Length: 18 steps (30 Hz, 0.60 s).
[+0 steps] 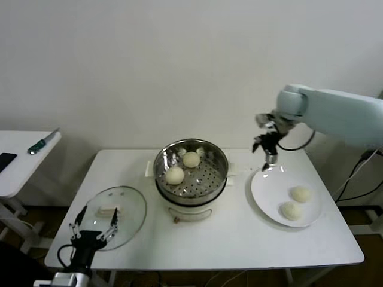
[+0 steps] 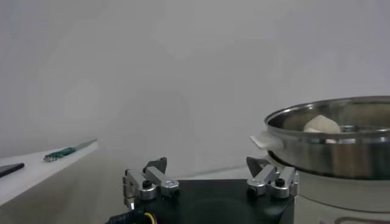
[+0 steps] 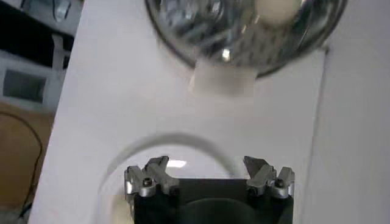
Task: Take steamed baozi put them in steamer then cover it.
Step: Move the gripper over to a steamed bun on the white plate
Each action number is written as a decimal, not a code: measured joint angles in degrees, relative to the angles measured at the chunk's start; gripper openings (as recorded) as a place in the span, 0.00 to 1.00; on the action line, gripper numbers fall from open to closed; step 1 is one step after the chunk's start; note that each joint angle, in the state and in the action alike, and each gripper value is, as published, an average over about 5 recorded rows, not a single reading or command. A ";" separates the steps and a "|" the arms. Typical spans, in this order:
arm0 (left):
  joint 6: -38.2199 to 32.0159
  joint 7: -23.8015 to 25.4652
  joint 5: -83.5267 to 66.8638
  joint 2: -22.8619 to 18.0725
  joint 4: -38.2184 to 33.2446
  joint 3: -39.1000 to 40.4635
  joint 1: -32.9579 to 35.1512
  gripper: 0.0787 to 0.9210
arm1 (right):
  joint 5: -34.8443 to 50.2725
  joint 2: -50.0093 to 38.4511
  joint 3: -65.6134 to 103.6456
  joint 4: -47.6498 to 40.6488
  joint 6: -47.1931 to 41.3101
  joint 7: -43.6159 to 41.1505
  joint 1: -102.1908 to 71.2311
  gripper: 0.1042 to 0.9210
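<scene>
Right claw (image 1: 267,145) agape above plate (image 1: 263,194) rim, baozi (image 1: 300,194) nearer front; left claw (image 1: 94,224) agape over cover (image 1: 128,206)

Even, soft indoor light; glare on steamer (image 1: 191,170) rim; right wrist view motion-blurred.

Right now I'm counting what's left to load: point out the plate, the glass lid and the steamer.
plate (image 1: 267,192), head view, bare left part.
glass lid (image 1: 133,206), head view, glass right of handle.
steamer (image 1: 206,177), head view, perforated floor.
</scene>
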 measured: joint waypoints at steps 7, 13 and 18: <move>0.30 -0.19 1.08 -0.48 -0.29 0.12 0.21 0.88 | -10.02 -7.69 6.04 0.19 2.02 -0.72 -8.84 0.88; 0.61 -0.39 2.09 -0.85 -0.30 0.10 0.27 0.88 | -16.24 -10.62 11.74 -1.00 3.21 -0.96 -16.73 0.88; 0.58 -0.33 2.67 -1.23 -0.02 0.17 0.61 0.88 | -19.65 -11.64 15.54 -2.07 3.68 -0.95 -22.10 0.88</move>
